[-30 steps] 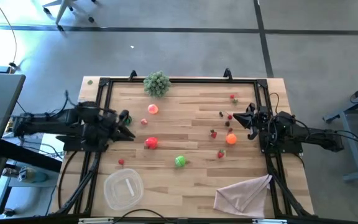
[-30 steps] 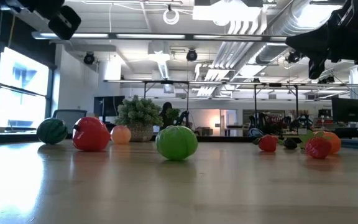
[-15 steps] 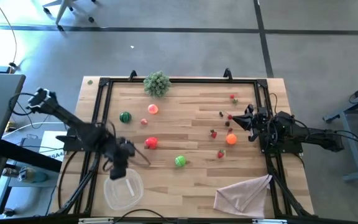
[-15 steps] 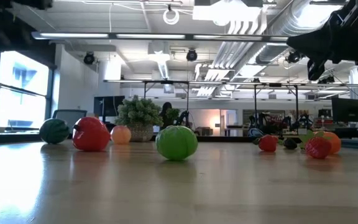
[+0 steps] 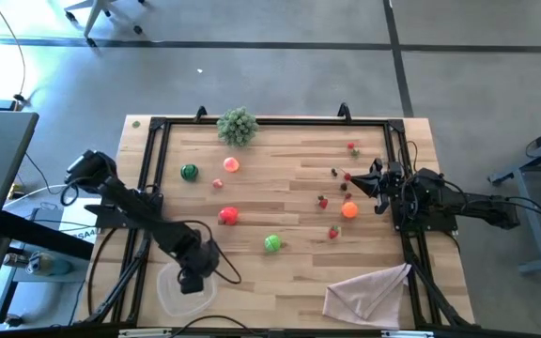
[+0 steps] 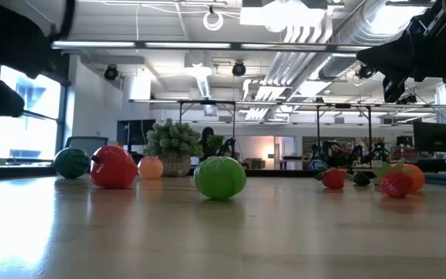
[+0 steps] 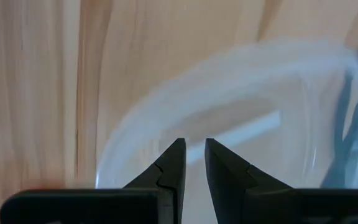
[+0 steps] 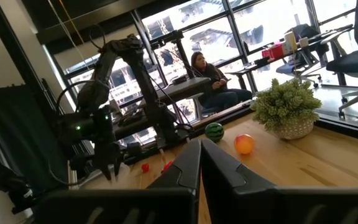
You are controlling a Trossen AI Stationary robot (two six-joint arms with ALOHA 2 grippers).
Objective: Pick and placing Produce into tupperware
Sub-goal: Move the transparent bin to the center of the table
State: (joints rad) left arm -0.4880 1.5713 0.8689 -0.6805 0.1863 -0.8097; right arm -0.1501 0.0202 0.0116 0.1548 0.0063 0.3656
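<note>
Since the earlier picture, the left gripper (image 5: 193, 279) has swung from the left edge of the table down to the lower left of the high view, and the dark green round toy melon (image 5: 189, 172) now sits alone in the upper left of the wooden table (image 5: 280, 202). Its two dark fingers (image 7: 173, 168) stand a little apart with nothing between them. They hang right over the clear shallow plastic tupperware (image 5: 172, 291), which looks empty.

The right gripper (image 5: 357, 186) waits at the right side of the table, its fingers (image 8: 188, 165) pressed together and holding nothing, just beside the orange ball-shaped fruit (image 5: 349, 210).

The other produce lies spread over the table: a red pepper-like toy (image 5: 228, 215) near the middle left, a bright green round fruit (image 5: 271, 243) below it, a pink-orange fruit (image 5: 230, 164) near the top, and small red berries (image 5: 323, 201) toward the right. A bushy grey-green plant sprig (image 5: 237, 125) stands at the top edge. A beige cloth (image 5: 369, 291) lies in the lower right.
</note>
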